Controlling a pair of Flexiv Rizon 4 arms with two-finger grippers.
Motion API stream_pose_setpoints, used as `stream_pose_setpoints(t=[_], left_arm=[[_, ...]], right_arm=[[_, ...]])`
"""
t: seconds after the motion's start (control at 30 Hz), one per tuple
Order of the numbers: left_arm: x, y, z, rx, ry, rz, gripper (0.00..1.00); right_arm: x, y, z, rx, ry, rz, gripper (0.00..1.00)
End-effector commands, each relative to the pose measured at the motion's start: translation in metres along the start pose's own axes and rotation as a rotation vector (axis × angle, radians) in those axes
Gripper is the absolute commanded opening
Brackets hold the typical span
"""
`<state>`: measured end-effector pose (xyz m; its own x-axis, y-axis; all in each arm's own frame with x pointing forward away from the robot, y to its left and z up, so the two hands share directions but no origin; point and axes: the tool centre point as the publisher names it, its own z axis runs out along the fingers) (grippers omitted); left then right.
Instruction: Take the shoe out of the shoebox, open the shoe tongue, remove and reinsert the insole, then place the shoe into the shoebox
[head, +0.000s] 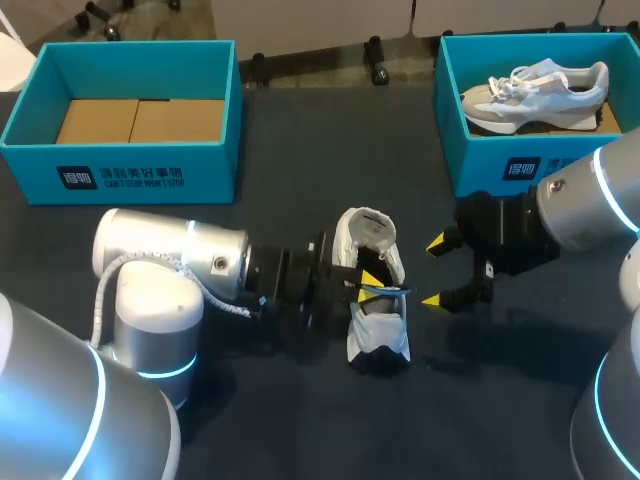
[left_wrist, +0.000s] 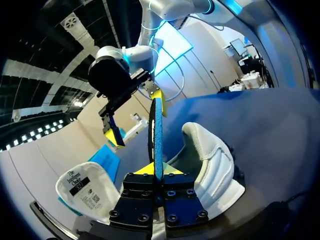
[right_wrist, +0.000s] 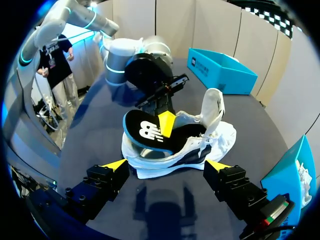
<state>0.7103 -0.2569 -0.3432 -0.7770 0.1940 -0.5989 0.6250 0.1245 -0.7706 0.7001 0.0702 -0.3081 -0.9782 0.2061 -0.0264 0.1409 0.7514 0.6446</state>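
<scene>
While left gripper (head: 372, 285) clamps the insole (head: 388, 290), right gripper (head: 436, 271) waits with fingers apart.
Left arm lies low across the table (head: 300, 420), holding the insole tilted over the shoe (head: 378, 335) opening. Shoe sits mid-table, tongue up. Right arm slanting down, gripper just beside the shoe, not touching. Far edge: left shoebox (head: 120, 165), right shoebox (head: 500, 150) holding a second shoe (head: 540, 95).

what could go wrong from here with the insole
1. The right claw is open and apart from the shoe, so nothing pins the shoe down. It could slide or tip if the insole drags on it.
2. The left claw pinches the insole at one spot only, and most of it hangs free over the shoe's opening. It might bend, catch on the collar, or slip out.
</scene>
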Motion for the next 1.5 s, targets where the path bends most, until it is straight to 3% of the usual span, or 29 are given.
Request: stream_pose_setpoints(t=[0.03, 0.33, 0.37, 0.4, 0.77, 1.1, 1.13, 1.2, 1.27, 1.5], left_arm=[[-0.002, -0.001, -0.001, -0.008, 0.012, 0.001, 0.0], [0.0, -0.006, 0.001, -0.007, 0.022, -0.021, 0.01], [0.0, -0.007, 0.001, -0.008, 0.023, -0.022, 0.27], [-0.001, -0.008, 0.0, -0.008, 0.024, -0.023, 0.39], [-0.004, -0.021, -0.002, -0.068, 0.073, -0.045, 0.48], [0.001, -0.022, -0.003, -0.144, 0.133, -0.063, 0.45], [0.002, -0.022, -0.003, -0.144, 0.135, -0.064, 0.42], [0.004, -0.021, -0.003, -0.147, 0.142, -0.068, 0.18], [0.006, -0.02, -0.002, -0.148, 0.145, -0.07, 0.0], [0.011, -0.01, -0.001, -0.151, 0.145, -0.082, 0.0]], right_arm=[[0.0, 0.0, 0.0, 0.0, -0.001, 0.0, 1.0], [0.0, 0.0, 0.0, 0.0, -0.001, 0.0, 1.0], [0.0, 0.0, 0.0, 0.0, -0.001, 0.0, 1.0], [0.0, 0.0, 0.0, 0.0, -0.001, 0.0, 1.0], [0.0, 0.0, 0.0, 0.0, -0.001, 0.0, 1.0], [0.0, 0.0, 0.0, 0.0, -0.001, 0.0, 1.0], [0.0, 0.0, 0.0, 0.0, -0.001, 0.0, 1.0], [0.0, 0.0, 0.0, 0.0, -0.001, 0.0, 1.0], [0.0, 0.0, 0.0, 0.0, -0.001, 0.0, 1.0], [0.0, 0.0, 0.0, 0.0, -0.001, 0.0, 1.0]])
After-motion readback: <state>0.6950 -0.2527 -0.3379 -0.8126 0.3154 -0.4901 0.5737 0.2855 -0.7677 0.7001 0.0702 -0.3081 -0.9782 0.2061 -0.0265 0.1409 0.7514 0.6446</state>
